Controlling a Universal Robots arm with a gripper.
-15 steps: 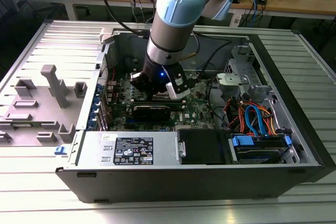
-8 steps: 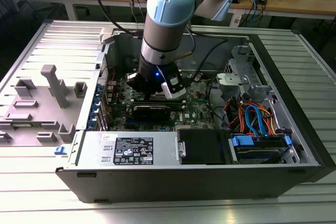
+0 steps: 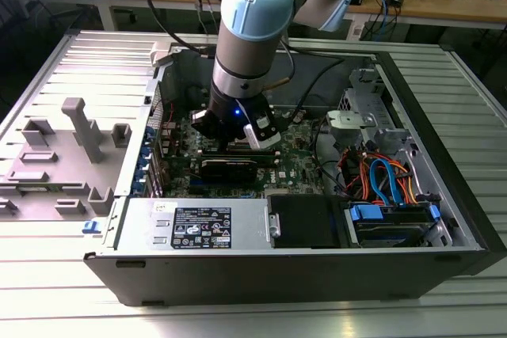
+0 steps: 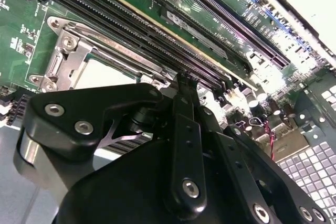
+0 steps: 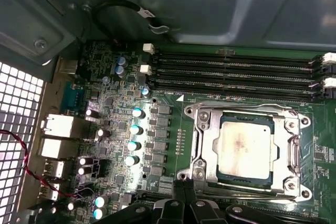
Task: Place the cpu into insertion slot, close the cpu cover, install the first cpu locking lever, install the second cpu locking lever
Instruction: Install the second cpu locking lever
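Observation:
The cpu [image 5: 245, 148] lies flat in the insertion slot [image 5: 190, 113], its dull silver top showing through the window of the cpu cover [image 5: 209, 139], which is folded down around it. A thin lever rod [image 5: 239, 108] runs along the socket side facing the memory slots. My gripper [image 5: 181, 186] is shut with nothing between its fingers, its tips just beside the socket's edge near one corner. In the second wrist view the gripper [image 4: 182, 80] points at the gap between the socket frame [image 4: 63, 59] and the memory slots. In the exterior view the gripper [image 3: 228, 142] reaches down onto the green motherboard [image 3: 305, 156].
Long black memory slots [image 5: 236, 69] run beside the socket. The open computer case has steel walls [image 3: 428, 128], a grey power supply [image 3: 305, 219], coloured cables [image 3: 380, 180] and a drive bay at the exterior view's right. A grey fixture tray [image 3: 71, 156] lies at the exterior view's left.

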